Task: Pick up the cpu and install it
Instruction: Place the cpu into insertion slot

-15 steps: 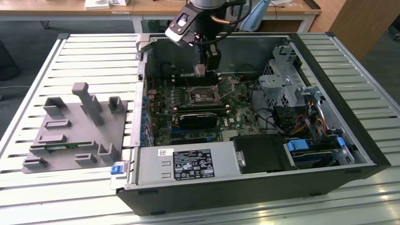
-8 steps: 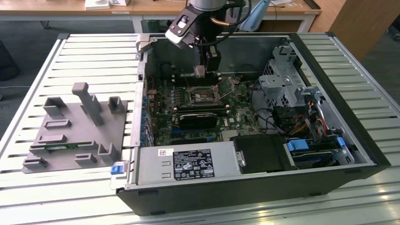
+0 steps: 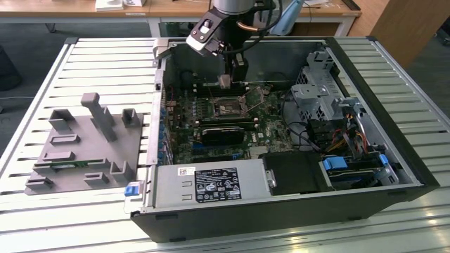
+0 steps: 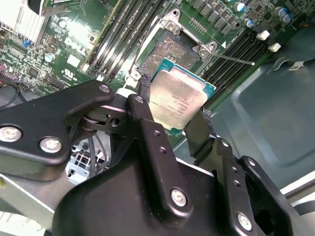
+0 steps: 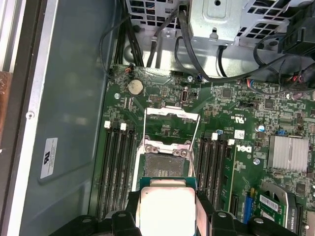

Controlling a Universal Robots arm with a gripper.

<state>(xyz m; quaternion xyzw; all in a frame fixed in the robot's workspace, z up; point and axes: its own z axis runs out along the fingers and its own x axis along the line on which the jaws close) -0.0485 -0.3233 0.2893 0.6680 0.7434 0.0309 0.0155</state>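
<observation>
The cpu, a small flat square chip with a silvery top and a green rim, is held between the two black fingers of my gripper, which is shut on it. In the first wrist view the cpu hangs just above and short of the open socket, whose metal load frame is swung up. In the exterior view the gripper hovers inside the open computer case, a little above the motherboard's socket.
Memory slots flank the socket on both sides. A black block sits on the board in front of the socket. Cables and a drive cage fill the case at the exterior view's right. A grey fixture stands on the slatted table outside.
</observation>
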